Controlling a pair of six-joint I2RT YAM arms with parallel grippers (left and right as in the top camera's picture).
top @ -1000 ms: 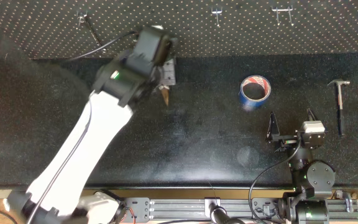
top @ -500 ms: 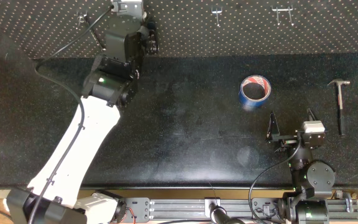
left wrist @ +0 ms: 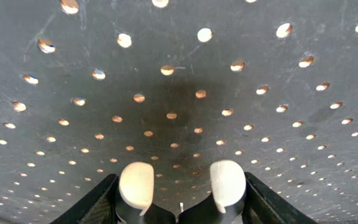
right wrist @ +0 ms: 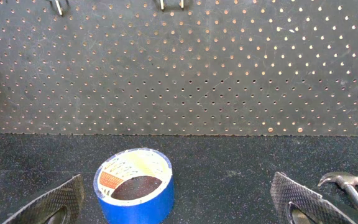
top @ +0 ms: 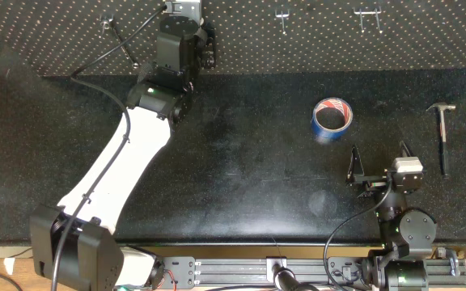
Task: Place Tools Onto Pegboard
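- Hammer [top: 442,136]: flat on the black mat [top: 249,162] at far right, head toward the pegboard [top: 314,40]. In your right wrist view the frame edge cuts it off, leaving the head and a stub of handle.
- Tape roll [top: 331,117]: blue outside, pale printed lining, opening upward; on the mat, left of the hammer and well apart from it.
- Pegboard: dark and perforated, along the mat's far edge, carrying metal hooks [top: 367,18].
- Left gripper [left wrist: 181,180]: close against the pegboard, black fingers closed on a tool with two pale-tipped handles; you see board between them and a thin sliver low down, too small to identify.
- Right gripper [top: 378,166]: near its base, jaws wide apart, facing the tape roll.
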